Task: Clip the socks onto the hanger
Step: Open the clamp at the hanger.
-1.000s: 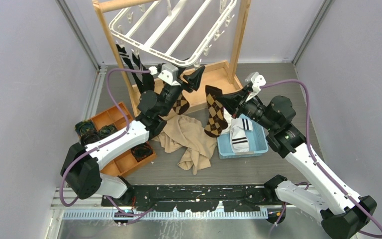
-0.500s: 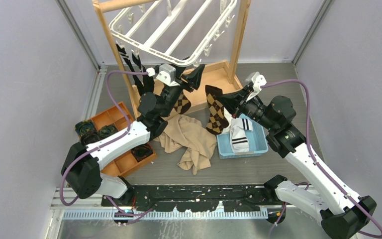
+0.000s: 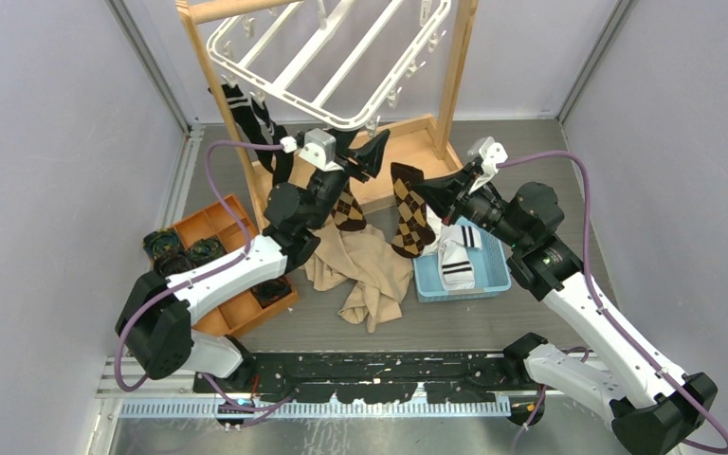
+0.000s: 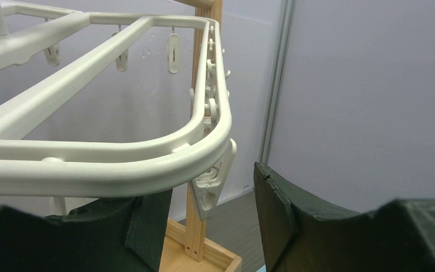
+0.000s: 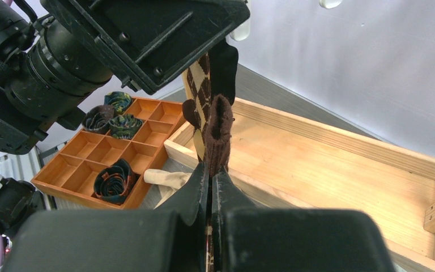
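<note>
The white hanger hangs from the wooden stand, with black striped socks clipped at its left rim. My left gripper is open under the hanger's near corner. In the left wrist view its fingers flank a white clip hanging from the rim, without touching it. My right gripper is shut on a brown argyle sock, which stands up from its jaws. A second argyle sock hangs below the left gripper, its top hidden.
A blue bin under the right arm holds a white sock with black bands. A beige cloth lies mid-table. An orange divided tray with rolled items sits left. The wooden stand's base lies beyond the right gripper.
The left gripper has shifted slightly toward the front under the hanger's corner and its jaws have narrowed a little. The hanger and black socks swung slightly. The right arm has not moved.
</note>
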`<state>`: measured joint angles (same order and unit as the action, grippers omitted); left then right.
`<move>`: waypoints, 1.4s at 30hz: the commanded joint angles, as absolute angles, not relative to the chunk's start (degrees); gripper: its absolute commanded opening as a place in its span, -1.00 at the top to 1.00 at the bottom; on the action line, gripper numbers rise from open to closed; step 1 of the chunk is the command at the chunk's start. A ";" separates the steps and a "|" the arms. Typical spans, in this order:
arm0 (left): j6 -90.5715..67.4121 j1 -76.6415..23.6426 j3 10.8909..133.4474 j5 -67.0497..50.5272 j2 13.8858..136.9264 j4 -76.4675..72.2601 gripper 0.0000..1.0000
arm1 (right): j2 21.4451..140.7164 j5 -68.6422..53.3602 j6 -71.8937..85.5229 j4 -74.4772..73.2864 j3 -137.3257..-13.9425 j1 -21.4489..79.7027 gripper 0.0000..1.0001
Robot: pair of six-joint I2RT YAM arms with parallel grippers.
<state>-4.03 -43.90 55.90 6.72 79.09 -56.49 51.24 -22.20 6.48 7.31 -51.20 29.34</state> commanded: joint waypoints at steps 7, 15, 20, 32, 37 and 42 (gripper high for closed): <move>-3.43 -44.21 57.61 9.29 78.73 -63.12 -0.02 | 50.45 -23.09 7.36 10.63 -51.42 28.74 0.98; -3.38 -44.21 59.69 9.92 80.06 -63.10 0.07 | 50.43 -23.36 7.75 11.22 -50.98 28.67 0.98; -3.47 -44.45 60.19 10.36 80.44 -63.19 0.07 | 50.36 -23.55 7.91 11.43 -50.80 28.72 0.98; -2.93 -45.27 61.25 14.42 81.25 -65.05 -0.01 | 50.74 -24.07 8.44 12.30 -50.45 28.61 0.98; -3.16 -45.36 61.09 14.93 81.25 -65.55 -0.05 | 50.80 -24.08 8.46 12.39 -50.28 28.53 0.98; -3.26 -45.35 61.19 15.21 81.31 -65.83 -0.15 | 50.89 -24.29 8.55 12.39 -50.27 28.55 0.98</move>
